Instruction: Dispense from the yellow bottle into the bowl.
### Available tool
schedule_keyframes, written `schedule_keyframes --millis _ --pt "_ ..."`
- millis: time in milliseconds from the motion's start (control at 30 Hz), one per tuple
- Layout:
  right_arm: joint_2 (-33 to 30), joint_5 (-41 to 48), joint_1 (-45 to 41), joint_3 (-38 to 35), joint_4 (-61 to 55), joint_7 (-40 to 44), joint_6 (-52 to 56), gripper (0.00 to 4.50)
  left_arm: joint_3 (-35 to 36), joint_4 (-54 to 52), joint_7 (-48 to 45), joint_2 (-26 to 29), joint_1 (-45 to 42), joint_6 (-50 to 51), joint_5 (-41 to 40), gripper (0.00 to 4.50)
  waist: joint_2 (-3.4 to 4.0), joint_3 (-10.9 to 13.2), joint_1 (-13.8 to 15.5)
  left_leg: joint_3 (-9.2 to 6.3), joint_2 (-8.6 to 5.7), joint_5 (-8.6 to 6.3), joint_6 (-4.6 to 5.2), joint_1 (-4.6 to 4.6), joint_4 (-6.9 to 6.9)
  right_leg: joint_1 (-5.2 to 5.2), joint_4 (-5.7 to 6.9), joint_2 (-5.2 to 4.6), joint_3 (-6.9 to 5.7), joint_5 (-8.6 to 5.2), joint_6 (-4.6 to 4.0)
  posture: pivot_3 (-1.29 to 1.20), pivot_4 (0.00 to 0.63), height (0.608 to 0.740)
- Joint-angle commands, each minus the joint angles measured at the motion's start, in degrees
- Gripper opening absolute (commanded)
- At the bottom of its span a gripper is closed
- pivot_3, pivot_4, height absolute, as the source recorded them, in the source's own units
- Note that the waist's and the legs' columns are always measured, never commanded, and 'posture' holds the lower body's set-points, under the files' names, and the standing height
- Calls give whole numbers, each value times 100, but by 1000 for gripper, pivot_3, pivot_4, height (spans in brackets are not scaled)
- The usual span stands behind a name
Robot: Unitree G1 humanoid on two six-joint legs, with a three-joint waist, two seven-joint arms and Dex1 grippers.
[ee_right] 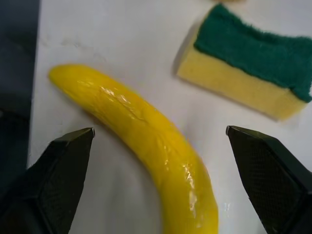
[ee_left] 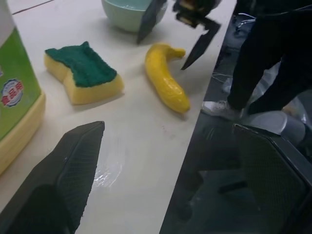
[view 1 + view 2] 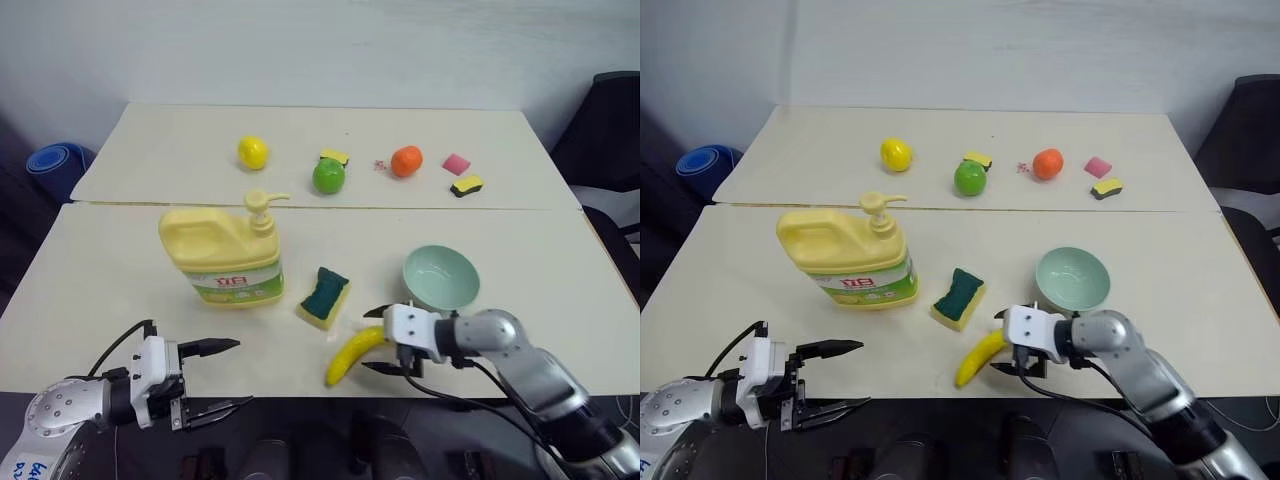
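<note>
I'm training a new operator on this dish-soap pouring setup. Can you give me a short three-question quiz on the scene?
1. True or false: the right gripper is shut on the banana.
2. What lies between the yellow bottle and the bowl?
A. sponge
B. lemon
C. orange
3. The left gripper is ____.

Key: 1 false, it straddles it open; 2 A; 3 open.

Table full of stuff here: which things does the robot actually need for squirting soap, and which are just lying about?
Needed:
yellow bottle
bowl

Just lying about:
banana, between the open right claw fingers
near sponge
lemon
green apple
orange
two small far sponges
pink block
</note>
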Motion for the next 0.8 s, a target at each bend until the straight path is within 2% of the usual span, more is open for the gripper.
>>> schedule_keyframes --millis 33,100,267,400,533,600,700,800 --pt "-33 -307 -72 286 268 135 23 3846 89 -279 92 -42 -61 157 -254 4500 -2 -1 6 -1 0 0 0 -1 0 0 -1 0 -1 0 0 0 150 740" --pt "-155 -277 -1 315 213 312 -24 3177 92 -335 134 -59 -121 253 -323 4500 -2 -1 0 -2 0 0 0 -2 0 0 -2 0 -2 0 1 0 150 740" --pt "-209 92 359 -173 -223 282 -154 1431 -28 -259 104 -112 -305 267 -273 4500 -5 -3 -3 0 1 1 -4 1 0 2 0 5 -1 2 4 0 150 740" --pt "-206 878 986 -1012 -747 313 -574 1328 -122 -142 100 -219 -544 293 -322 4500 -5 -3 20 2 3 1 -7 2 0 2 1 10 1 4 7 0 150 740" --pt "7 2356 2025 -3036 -1523 -144 -104 1328 -251 97 161 -411 -1084 439 -419 4500 -4 -3 54 -2 5 2 -9 2 0 8 -1 13 -1 7 12 0 150 740" --pt "13 2786 2290 -3903 -1571 -275 -93 1328 -250 141 268 -471 -1247 682 -576 4500 -7 -4 37 2 4 2 -8 2 0 10 2 12 5 11 19 0 150 740" --pt "-148 2919 2377 -4934 -1040 -546 -3 1328 -241 152 268 -469 -1353 899 -708 4500 -9 -6 -12 12 6 0 -6 10 0 14 2 13 16 15 27 0 150 740" --pt "-440 2331 2094 -5495 520 -1090 -291 1328 -264 193 238 -503 -1420 847 -630 4500 -9 -6 -11 20 13 -2 -9 13 0 14 0 23 21 14 25 0 150 740"
